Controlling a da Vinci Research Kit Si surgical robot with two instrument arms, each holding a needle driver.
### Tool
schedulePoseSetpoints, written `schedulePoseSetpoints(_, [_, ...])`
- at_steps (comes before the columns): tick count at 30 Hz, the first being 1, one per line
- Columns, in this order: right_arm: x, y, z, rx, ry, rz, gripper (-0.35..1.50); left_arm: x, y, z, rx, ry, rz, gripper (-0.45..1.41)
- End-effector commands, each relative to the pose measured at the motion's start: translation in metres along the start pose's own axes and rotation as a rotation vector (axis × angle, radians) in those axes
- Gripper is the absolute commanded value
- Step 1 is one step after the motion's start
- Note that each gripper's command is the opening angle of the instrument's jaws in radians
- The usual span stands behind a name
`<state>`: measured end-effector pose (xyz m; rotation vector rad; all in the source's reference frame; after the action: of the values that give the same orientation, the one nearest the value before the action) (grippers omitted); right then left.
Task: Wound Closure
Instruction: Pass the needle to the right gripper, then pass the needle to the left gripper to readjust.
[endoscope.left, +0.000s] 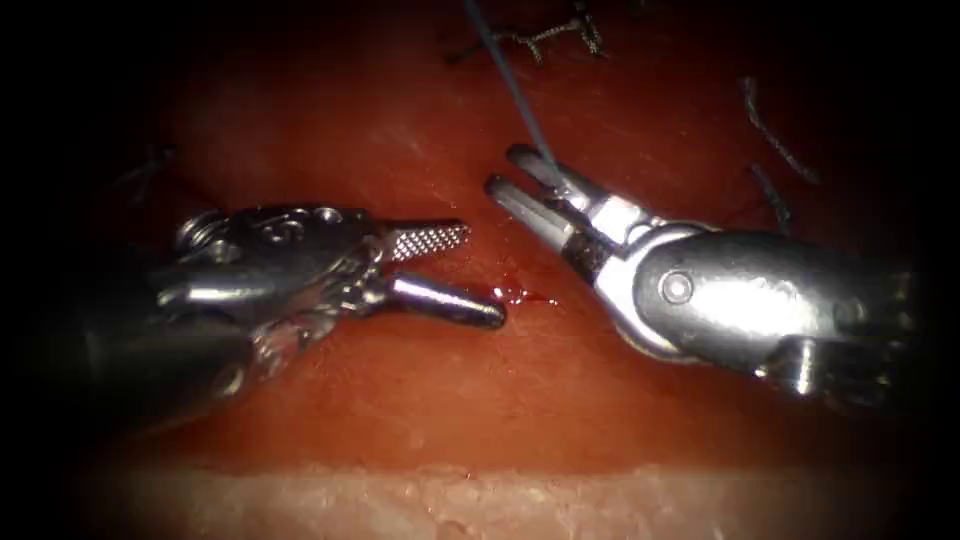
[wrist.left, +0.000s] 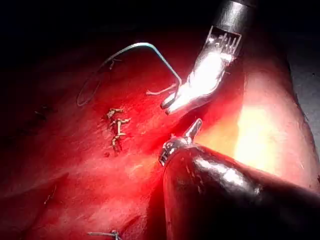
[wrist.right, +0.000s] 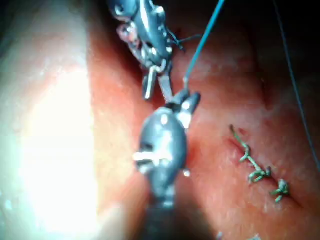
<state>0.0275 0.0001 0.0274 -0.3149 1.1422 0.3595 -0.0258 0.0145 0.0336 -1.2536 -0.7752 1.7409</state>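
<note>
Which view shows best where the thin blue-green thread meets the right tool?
The endoscope view: the thin blue-green thread runs down into the right tool, whose jaws are parted. The left wrist view shows its long curved arc; the right wrist view shows a short straight stretch.

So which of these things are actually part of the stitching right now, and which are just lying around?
In use:
right tool, jaws parted, the thread at them
left tool, jaws open, holding nothing
tissue

Lying about:
cut ends of thread
finished stitches
red fluid
</note>
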Motion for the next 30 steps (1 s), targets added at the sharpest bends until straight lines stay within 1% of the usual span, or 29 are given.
schedulePoseSetpoints(1, [-0.0004, 0.0003, 0.0006, 0.001, 0.003, -0.001, -0.35, 0.0002, -0.0004, 0.0006, -0.004, -0.002, 0.001, 0.81])
schedulePoseSetpoints(7, [-0.0003, 0.0021, 0.0, 0.058, 0.05, -0.033, -0.35, 0.0001, 0.0001, 0.0003, -0.013, -0.006, 0.0, 0.81])
schedulePoseSetpoints(10, [-0.0006, 0.003, -0.0004, 0.065, 0.098, -0.013, -0.35, 0.0001, 0.0002, 0.0002, -0.014, -0.007, 0.0, 0.81])
schedulePoseSetpoints(14, [-0.0021, 0.0043, -0.0009, 0.075, 0.172, 0.36, -0.35, 0.0, 0.0002, 0.0, -0.016, -0.008, 0.0, 0.79])
schedulePoseSetpoints(16, [-0.0028, 0.0049, -0.0012, 0.072, 0.197, 0.509, -0.35, 0.0, 0.0002, -0.0002, -0.02, -0.01, 0.0, 0.78])
schedulePoseSetpoints(17, [-0.0032, 0.0051, -0.0013, 0.071, 0.199, 0.55, -0.35, 0.0, 0.0002, -0.0002, -0.02, -0.011, 0.001, 0.78])
schedulePoseSetpoints(21, [-0.0042, 0.0057, -0.0019, 0.078, 0.196, 0.63, -0.35, -0.0001, 0.0002, -0.0004, -0.024, -0.013, 0.001, 0.76])
schedulePoseSetpoints(23, [-0.0042, 0.0057, -0.002, 0.083, 0.193, 0.671, -0.35, -0.0001, 0.0002, -0.0004, -0.024, -0.013, 0.001, 0.74])
schedulePoseSetpoints(28, [-0.0041, 0.0054, -0.002, 0.095, 0.186, 0.835, -0.35, -0.0003, 0.0002, -0.0003, -0.034, -0.019, 0.003, 0.73])
schedulePoseSetpoints(29, [-0.0041, 0.0054, -0.002, 0.095, 0.186, 0.835, -0.35, -0.0003, 0.0002, -0.0003, -0.034, -0.019, 0.003, 0.73])
schedulePoseSetpoints(30, [-0.0043, 0.0053, -0.002, 0.095, 0.186, 0.87, -0.35, -0.0004, 0.0002, -0.0003, -0.034, -0.019, 0.003, 0.73])
